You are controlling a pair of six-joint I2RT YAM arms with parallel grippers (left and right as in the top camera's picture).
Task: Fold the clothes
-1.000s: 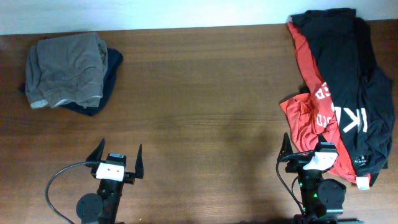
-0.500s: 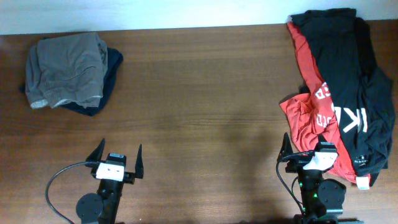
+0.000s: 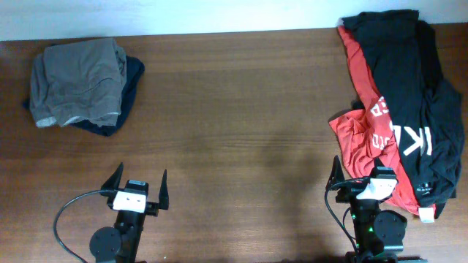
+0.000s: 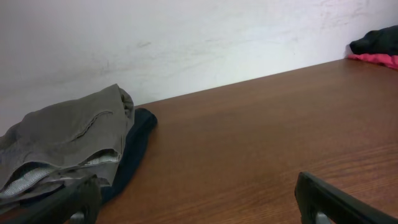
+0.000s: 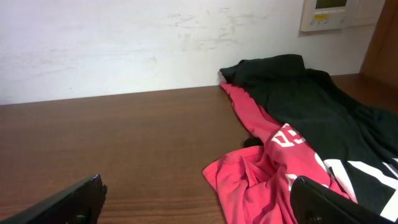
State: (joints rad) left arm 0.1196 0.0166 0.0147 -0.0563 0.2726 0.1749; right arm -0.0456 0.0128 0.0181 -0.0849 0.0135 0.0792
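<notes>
I find the grey-olive shorts point(image 3: 77, 80) at ten o'clock, apparently folded, atop a navy garment point(image 3: 133, 82). Left gripper point(image 3: 141, 177) and right gripper point(image 3: 358, 177) are spread and empty. I judge much remains.

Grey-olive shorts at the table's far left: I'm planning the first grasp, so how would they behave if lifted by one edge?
Probably floppy: the shorts lie in soft, bunched folds, so they would likely drape and unfold. Since they are loosely stacked on the dark garment, they might drag it along. The cloth looks matte, so it is hardly slippery.
</notes>
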